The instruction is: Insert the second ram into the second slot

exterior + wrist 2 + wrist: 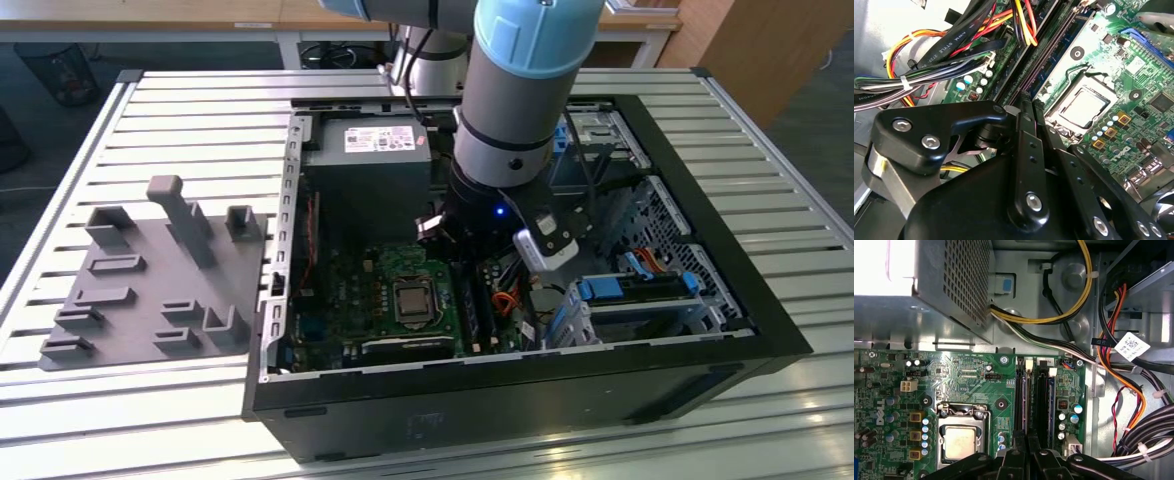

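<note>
My gripper (1024,102) reaches down into the open computer case (747,300), over the green motherboard (969,385). Its black fingers stand together, tips just above the near end of two long dark memory slots that lie side by side. In the first wrist view the gripper (1026,450) sits over one slot (1021,400). The neighbouring slot holds a thin stick with a blue edge (1051,405), seated upright. Whether that stick is the second ram, and whether anything thin is pinched between the tips, I cannot tell. In the exterior view the gripper (465,240) is low beside the processor socket (407,298).
Bundles of coloured and black cables (949,55) run close beside the slots. The grey power supply (367,160) sits in the case's far left corner, and a drive cage with blue clips (641,290) is at the exterior view's right. A grey holder fixture (160,270) lies on the slatted table.
</note>
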You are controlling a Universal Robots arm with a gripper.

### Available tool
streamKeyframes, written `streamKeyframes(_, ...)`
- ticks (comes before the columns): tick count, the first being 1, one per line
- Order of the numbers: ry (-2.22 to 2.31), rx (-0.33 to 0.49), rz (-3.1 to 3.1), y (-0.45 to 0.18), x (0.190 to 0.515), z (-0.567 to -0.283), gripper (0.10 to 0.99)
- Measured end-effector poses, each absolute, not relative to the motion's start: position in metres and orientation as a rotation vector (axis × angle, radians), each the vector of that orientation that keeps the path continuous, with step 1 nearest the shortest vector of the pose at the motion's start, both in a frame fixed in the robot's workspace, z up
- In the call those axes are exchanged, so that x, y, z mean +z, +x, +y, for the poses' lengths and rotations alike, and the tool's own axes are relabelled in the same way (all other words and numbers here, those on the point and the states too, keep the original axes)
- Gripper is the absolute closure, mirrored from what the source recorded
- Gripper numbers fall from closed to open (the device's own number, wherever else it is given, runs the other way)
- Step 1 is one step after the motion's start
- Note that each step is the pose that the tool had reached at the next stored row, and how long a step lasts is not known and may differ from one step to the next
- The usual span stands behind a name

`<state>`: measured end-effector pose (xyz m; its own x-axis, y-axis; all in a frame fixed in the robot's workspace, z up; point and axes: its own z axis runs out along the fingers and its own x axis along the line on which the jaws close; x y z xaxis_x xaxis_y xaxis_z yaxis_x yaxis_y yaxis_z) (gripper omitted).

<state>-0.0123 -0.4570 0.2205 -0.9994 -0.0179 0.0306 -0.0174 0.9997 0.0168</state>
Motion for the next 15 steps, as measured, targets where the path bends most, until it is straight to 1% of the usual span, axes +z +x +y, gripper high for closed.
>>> streamKeyframes(15, 0.027, -0.026, -3.111, -0.0121, 0.2228, -0.4571, 0.949)
